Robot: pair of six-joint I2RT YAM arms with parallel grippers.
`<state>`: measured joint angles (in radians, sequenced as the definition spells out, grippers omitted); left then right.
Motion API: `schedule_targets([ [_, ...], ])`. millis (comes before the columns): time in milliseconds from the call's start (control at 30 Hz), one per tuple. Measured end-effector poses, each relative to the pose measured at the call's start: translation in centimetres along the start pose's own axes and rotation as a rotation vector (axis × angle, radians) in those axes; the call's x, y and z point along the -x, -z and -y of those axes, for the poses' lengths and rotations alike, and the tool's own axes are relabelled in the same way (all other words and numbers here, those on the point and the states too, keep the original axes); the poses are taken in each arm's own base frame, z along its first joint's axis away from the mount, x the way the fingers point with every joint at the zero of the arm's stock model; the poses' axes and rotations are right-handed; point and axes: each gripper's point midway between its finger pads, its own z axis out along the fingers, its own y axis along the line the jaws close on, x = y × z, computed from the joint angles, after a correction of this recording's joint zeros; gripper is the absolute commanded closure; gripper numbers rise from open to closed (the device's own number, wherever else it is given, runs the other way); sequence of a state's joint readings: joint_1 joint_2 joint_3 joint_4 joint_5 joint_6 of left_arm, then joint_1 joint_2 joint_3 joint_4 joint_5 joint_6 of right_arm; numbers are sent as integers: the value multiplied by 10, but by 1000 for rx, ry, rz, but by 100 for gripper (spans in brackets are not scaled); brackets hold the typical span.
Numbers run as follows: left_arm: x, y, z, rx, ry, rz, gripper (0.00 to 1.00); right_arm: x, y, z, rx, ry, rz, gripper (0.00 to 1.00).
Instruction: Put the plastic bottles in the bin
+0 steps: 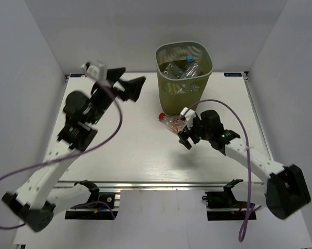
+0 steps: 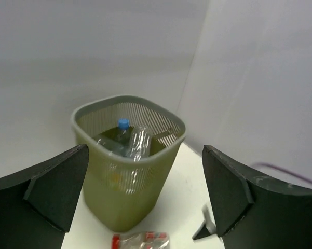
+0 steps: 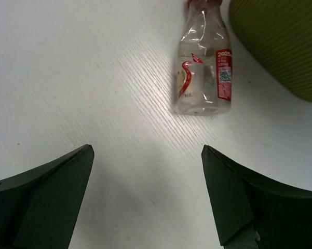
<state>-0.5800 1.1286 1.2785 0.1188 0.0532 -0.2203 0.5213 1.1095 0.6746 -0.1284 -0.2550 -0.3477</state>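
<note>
The right gripper (image 3: 147,150) hangs low over the white table (image 3: 67,78) with its jaws spread wide and nothing between them. Just ahead of it and a little to its right lies the red-capped bottle (image 3: 202,72), on its side, base toward the claw and cap pointing away. Its long axis therefore runs roughly along the gripper's line of approach, and the jaws would close across its body. This arm is plainly the nearer one. The bottle rests close beside the foot of the olive-green mesh bin (image 1: 171,101); whether it touches the wall is hard to tell, perhaps not quite. Inside the bin sit other clear bottles, among them a blue-capped bottle (image 2: 119,136). The left gripper (image 2: 145,150), raised well above the table off to the bin's left, is also wide open and empty. The tabletop is smooth and faintly grained, boxed in by plain white walls.
</note>
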Motion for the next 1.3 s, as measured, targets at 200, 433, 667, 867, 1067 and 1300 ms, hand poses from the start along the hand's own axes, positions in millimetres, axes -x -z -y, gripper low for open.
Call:
schedule_targets([
  [200,-45,93,-16,50,-124,-99,0,-5,-42,7,1,-24,-98,10],
  [433,-166,144,-47,92,-191,-412,0,6,-88,34,-90,-31,-147,10],
  [667,-166,153,-41,51,-209,-417,0,-18,-105,52,-204,-17,-235,10],
  [867,-163,153,-38,34,-216,-408,0,-32,-121,60,-230,0,-286,10],
  [1067,-158,155,-37,29,-228,-390,0,-37,-131,53,-182,15,-295,36],
  [1300,-154,156,-37,30,-237,-379,0,-35,-131,23,0,33,-285,92],
])
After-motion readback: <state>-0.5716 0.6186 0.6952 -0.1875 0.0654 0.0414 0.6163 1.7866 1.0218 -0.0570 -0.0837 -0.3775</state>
